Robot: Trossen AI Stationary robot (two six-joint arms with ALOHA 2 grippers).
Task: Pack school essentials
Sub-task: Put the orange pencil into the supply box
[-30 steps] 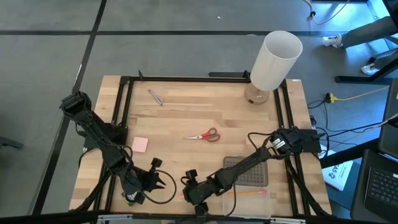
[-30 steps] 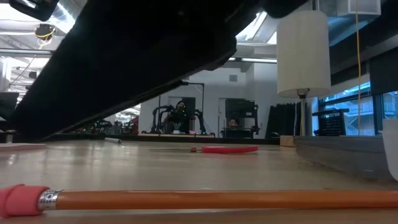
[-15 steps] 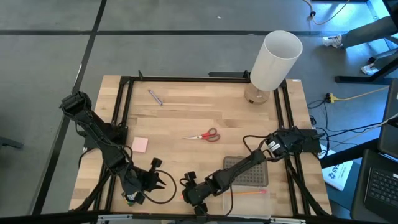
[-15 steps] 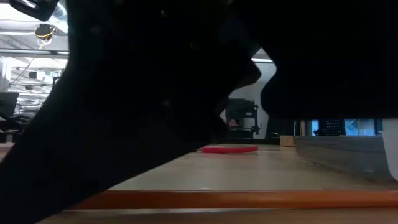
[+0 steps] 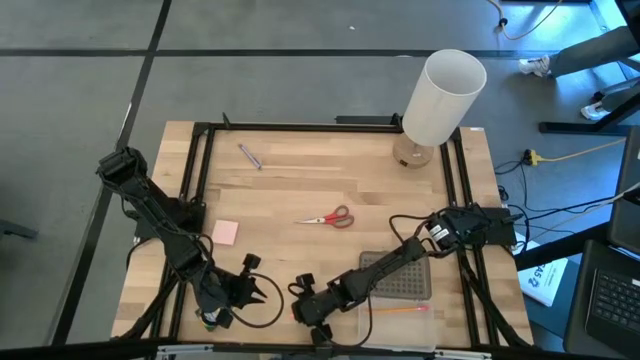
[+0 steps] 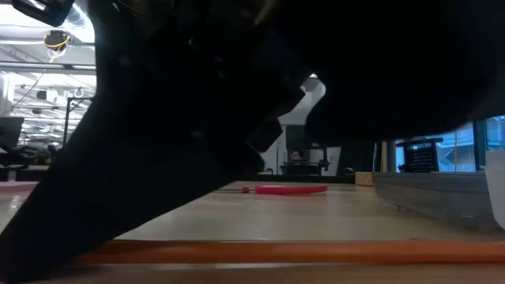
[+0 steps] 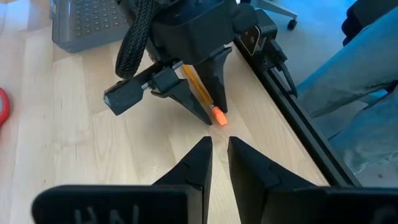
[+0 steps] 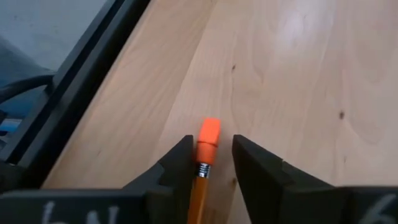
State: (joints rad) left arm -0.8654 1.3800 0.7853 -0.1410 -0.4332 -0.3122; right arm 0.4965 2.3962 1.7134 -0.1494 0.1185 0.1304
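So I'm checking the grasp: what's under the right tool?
A pencil lies on the table, eraser end between the right tool's open fingers. Its far end is hidden.

Orange pencil [image 8: 200, 183], red-handled scissors [image 5: 328, 217], pink pad [image 5: 225, 232], grey dotted lid [image 5: 402, 279].

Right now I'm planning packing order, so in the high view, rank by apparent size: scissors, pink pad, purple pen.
1. scissors, longest.
2. pink pad, shorter but broader.
3. purple pen, about the pad's length but much thinner.

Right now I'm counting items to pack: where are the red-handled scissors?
In the high view, the red-handled scissors lie mid-table, right of the small pink square pad and beyond the grey dotted lid.
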